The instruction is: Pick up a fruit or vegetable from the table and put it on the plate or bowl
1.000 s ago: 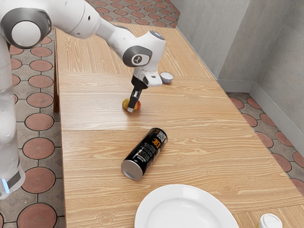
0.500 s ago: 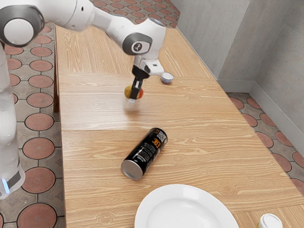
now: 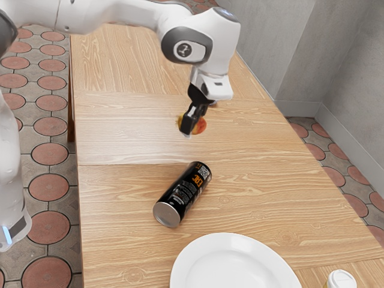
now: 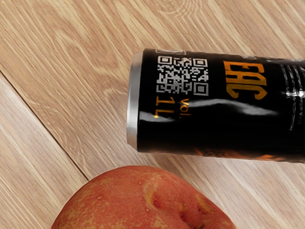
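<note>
Our claw [image 3: 191, 127] is closed on the red fruit [image 3: 200, 125], aloft, and a slack grip could drop it onto the can [image 3: 182, 193] beneath, short of the plate [image 3: 234, 267].

There's your red-yellow fruit [image 3: 198, 125], skin speckled, hanging in mid-air; your white plate [image 3: 231, 264] lies flat, well apart from it

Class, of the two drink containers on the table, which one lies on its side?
The black can, flat on the wood near the white plate; the white-lidded cup at the exterior view's lower right stands upright.
</note>
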Robot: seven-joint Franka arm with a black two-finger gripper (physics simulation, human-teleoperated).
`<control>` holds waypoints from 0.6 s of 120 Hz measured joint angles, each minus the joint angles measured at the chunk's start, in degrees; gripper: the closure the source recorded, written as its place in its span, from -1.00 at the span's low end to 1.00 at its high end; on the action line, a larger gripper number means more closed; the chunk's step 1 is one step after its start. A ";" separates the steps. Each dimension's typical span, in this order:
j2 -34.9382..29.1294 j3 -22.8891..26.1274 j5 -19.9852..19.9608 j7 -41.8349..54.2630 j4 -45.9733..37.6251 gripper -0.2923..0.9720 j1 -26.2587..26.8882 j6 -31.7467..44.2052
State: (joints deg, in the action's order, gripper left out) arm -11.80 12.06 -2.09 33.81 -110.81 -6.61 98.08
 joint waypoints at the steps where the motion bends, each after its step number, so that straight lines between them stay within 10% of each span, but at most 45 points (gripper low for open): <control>1: -0.01 0.26 -0.08 -0.07 0.22 0.20 -0.03 -0.13; 72: 6.43 21.04 -3.53 -7.53 11.39 0.20 0.70 -1.58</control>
State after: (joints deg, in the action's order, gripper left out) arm -5.38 33.10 -5.62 26.28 -99.41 -5.91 96.49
